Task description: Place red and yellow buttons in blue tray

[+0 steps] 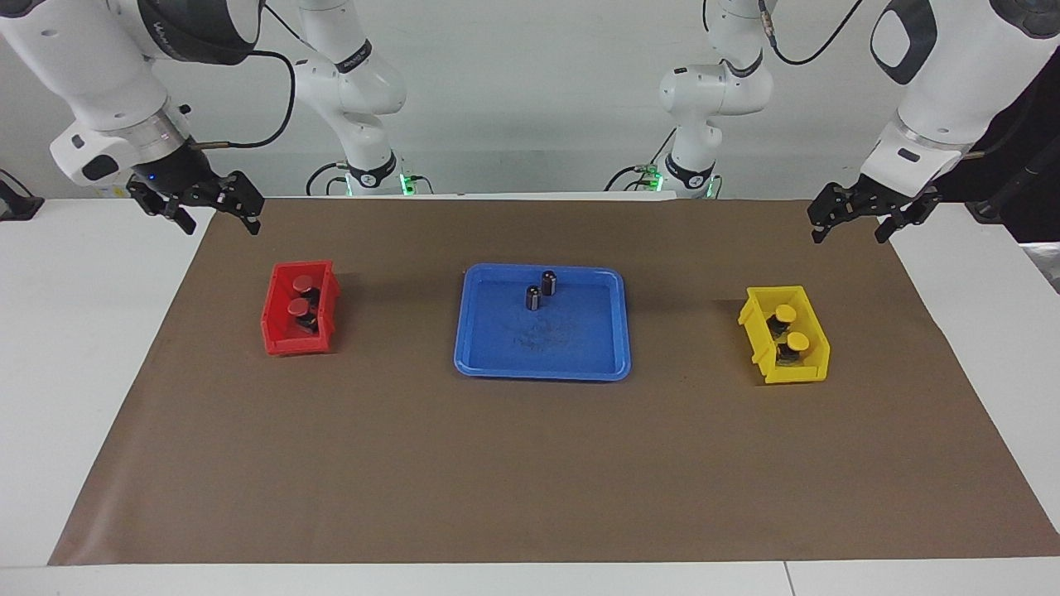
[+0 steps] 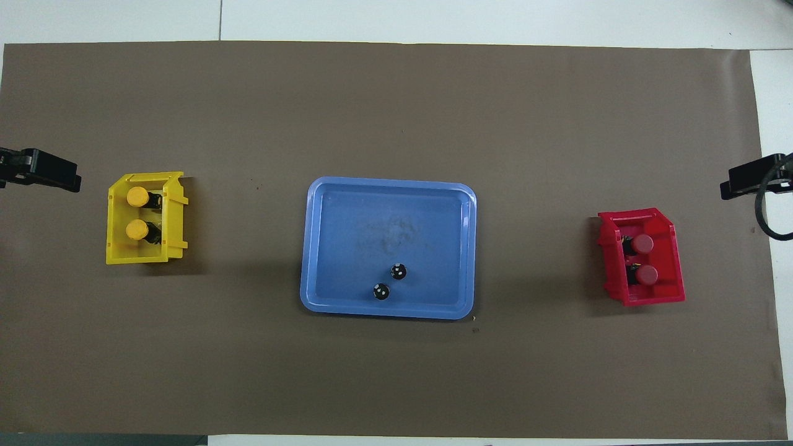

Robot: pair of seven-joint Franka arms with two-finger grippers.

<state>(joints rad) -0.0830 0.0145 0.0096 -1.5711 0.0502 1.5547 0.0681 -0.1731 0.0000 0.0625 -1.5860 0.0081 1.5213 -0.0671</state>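
Observation:
Two red buttons (image 1: 301,295) (image 2: 644,259) stand in a small red bin (image 1: 277,331) (image 2: 672,260) toward the right arm's end of the table. Two yellow buttons (image 1: 791,328) (image 2: 137,214) stand in a small yellow bin (image 1: 758,331) (image 2: 114,229) toward the left arm's end. The blue tray (image 1: 571,348) (image 2: 347,235) lies in the middle between the bins. My right gripper (image 1: 219,222) hangs open and empty over the mat's edge near the red bin. My left gripper (image 1: 849,233) hangs open and empty over the mat's edge near the yellow bin.
Two dark capless cylinders (image 1: 541,290) (image 2: 389,280) stand upright in the tray, in the part nearer to the robots. A brown mat (image 1: 530,472) (image 2: 396,111) covers the white table. In the overhead view only the grippers' fingers (image 2: 56,175) (image 2: 746,181) show at the side edges.

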